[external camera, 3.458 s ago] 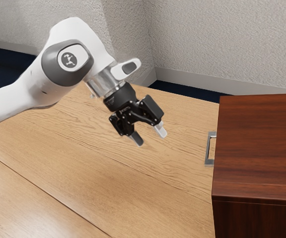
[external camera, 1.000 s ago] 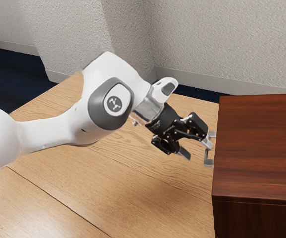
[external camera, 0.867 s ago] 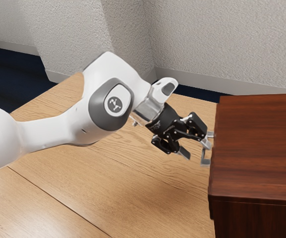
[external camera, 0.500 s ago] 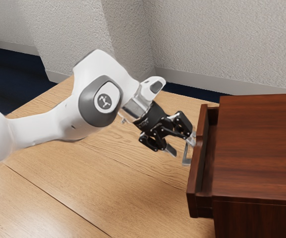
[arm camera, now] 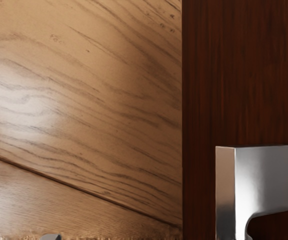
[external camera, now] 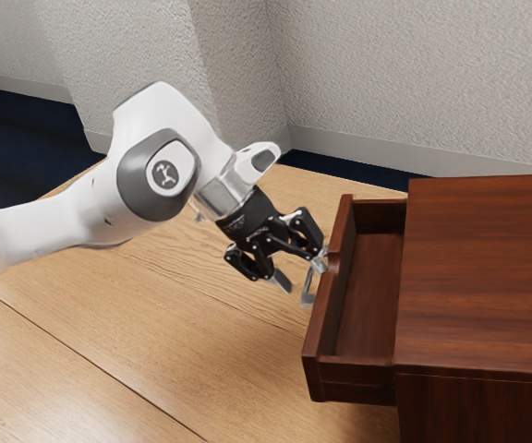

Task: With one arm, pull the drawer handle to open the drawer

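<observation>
The dark wooden cabinet (external camera: 480, 268) stands on the table at the exterior view's right. Its top drawer (external camera: 363, 295) is pulled out well toward the arm and its inside looks empty. A metal handle (external camera: 307, 293) sits on the drawer front (external camera: 324, 309). My black gripper (external camera: 300, 273) is at the handle with its fingers apart, one on each side of the bar, so it is open. The wrist view has the handle (arm camera: 254, 190) close under my hand, against the dark drawer front (arm camera: 234, 75).
The light wooden table (external camera: 174, 341) stretches out to the exterior view's left and front of the cabinet. A textured wall with a pale skirting board (external camera: 405, 152) runs behind the table. Dark blue floor (external camera: 26, 129) lies beyond the table's far edge.
From a second ago, the drawer has gone from partly out to far out. My hand moved toward the exterior view's left with the handle between its fingers.
</observation>
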You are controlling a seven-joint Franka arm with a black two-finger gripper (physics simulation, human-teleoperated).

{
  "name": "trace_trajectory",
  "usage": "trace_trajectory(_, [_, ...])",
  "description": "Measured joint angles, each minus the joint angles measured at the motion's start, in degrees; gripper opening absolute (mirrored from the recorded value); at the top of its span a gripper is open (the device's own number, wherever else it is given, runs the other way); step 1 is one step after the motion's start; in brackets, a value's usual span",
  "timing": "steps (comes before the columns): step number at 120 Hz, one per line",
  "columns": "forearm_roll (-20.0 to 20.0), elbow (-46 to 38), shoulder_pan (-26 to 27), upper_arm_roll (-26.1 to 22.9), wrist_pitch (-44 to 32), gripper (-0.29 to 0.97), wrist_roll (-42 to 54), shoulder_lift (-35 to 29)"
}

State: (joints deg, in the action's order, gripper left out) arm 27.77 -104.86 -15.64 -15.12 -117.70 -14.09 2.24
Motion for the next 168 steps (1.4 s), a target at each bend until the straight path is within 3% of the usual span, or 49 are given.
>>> trace_trajectory(68, [-2.7,0.0,-1.5,3.2,7.5,0.42,-0.6,-2.5])
trace_trajectory(123, [-7.7,0.9,-4.2,1.0,12.5,0.42,0.7,-2.8])
trace_trajectory(168, [-8.7,1.1,-4.7,1.3,13.1,0.42,3.5,-3.0])
